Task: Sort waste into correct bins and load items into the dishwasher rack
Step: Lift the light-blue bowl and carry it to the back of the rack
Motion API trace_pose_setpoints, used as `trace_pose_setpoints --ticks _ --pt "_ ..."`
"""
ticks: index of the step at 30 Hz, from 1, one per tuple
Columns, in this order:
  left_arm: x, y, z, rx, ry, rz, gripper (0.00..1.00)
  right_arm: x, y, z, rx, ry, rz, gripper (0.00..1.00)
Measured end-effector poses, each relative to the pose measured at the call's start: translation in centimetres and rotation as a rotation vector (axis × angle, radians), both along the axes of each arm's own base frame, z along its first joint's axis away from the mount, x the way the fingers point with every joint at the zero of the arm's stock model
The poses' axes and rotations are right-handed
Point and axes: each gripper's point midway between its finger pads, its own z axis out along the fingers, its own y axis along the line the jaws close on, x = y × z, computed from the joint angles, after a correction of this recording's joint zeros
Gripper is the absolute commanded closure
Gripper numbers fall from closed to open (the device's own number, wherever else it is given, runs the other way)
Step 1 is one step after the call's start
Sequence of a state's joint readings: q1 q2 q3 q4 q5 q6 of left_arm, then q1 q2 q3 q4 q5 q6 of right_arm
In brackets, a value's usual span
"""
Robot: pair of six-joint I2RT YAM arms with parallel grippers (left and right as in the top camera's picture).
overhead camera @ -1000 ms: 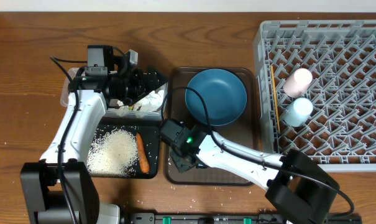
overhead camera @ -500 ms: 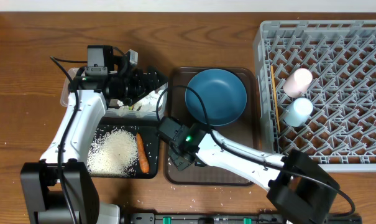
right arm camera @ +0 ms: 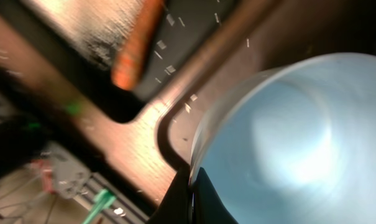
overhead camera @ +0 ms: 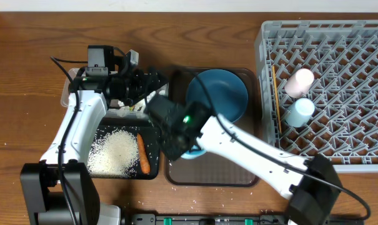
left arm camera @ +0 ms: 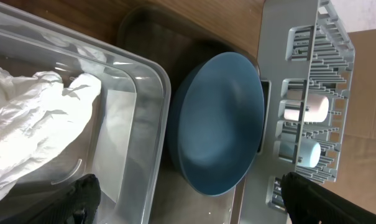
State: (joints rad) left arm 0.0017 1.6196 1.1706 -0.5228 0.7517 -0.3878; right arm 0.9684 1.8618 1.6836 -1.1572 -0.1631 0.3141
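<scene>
- Two grippers show: the left gripper (left arm camera: 191, 185) hangs over the clear tub (left arm camera: 144, 143) in the upper left of the overhead view, its fingers (left arm camera: 82, 199) spread wide with nothing between them.
- The right gripper (right arm camera: 191, 186) sits near the middle of the overhead view, its fingers pressed together on the rim of the pale blue bowl (right arm camera: 287, 137), one finger inside and one outside.
- Only a pale blue sliver of that bowl shows from above, over the lower left part of the brown tray (overhead camera: 185, 174); it is lifted clear of the tray.
- The blue plate (overhead camera: 220, 94) lies in the upper part of the same brown tray, just right of the tub.
- Crumpled white tissues (left arm camera: 38, 124) lie inside the tub.
- The black tray (overhead camera: 148, 172) sits below the tub at lower left, holding a patch of rice grains (overhead camera: 117, 153) with the carrot (overhead camera: 142, 154) lying lengthwise just to their right.
- A few stray grains dot the black tray and the brown tray's edge in the blurred right wrist view.
- The dishwasher rack (overhead camera: 338, 37) fills the right side of the frame.
- In its left part lie the pink cup (overhead camera: 299, 81) and, just below it, the light blue cup (overhead camera: 299, 112), both on their sides.
- The chopsticks (overhead camera: 276, 100) lie along the rack's left wall, beside the cups.
- Everything but the lifted bowl rests on the wooden table (overhead camera: 26, 62).
</scene>
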Motion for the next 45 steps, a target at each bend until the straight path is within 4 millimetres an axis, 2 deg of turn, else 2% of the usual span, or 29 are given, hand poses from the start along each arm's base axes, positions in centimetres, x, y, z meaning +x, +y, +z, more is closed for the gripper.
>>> trace_pose_setpoints --ticks 3,8,13,16,18,21,25,29,32,37,40,45 --pt "0.0 0.0 0.0 0.000 0.000 0.000 0.05 1.7 0.1 3.0 0.059 -0.026 0.009 0.99" --pt "0.0 0.0 0.0 0.000 0.000 0.000 0.05 6.5 -0.7 8.0 0.191 -0.108 -0.008 0.99" --pt "0.0 0.0 0.0 0.000 0.001 0.000 0.05 11.8 -3.2 12.1 0.360 -0.157 -0.048 0.99" --pt "0.0 0.0 0.0 0.000 0.000 0.000 0.05 15.9 -6.5 14.2 0.481 -0.187 -0.110 0.99" --pt "0.0 0.0 0.0 0.000 0.000 0.000 0.05 18.0 -8.8 15.0 0.538 -0.203 -0.150 0.99" --pt "0.0 0.0 0.0 0.000 0.001 0.000 0.05 21.2 -13.8 16.6 0.627 -0.238 -0.234 0.99" --pt "0.0 0.0 0.0 0.000 0.001 0.000 0.05 23.6 -20.4 18.1 0.714 -0.291 -0.309 0.99" --pt "0.0 0.0 0.0 0.000 0.000 0.000 0.05 24.1 -24.0 19.4 0.814 -0.327 -0.290 0.99" --pt "0.0 0.0 0.0 0.000 0.001 0.000 0.05 24.5 -25.0 19.5 0.875 -0.340 -0.253 0.99" --pt "0.0 0.0 0.0 0.000 0.000 0.000 0.05 25.5 -26.6 17.9 1.019 -0.317 -0.175 0.99" --pt "0.0 0.0 0.0 0.000 0.001 0.000 0.05 26.4 -27.6 16.3 1.107 -0.301 -0.147 0.99" --pt "0.0 0.0 0.0 0.000 0.000 0.000 0.05 28.1 -28.6 12.6 1.172 -0.283 -0.133 0.99"
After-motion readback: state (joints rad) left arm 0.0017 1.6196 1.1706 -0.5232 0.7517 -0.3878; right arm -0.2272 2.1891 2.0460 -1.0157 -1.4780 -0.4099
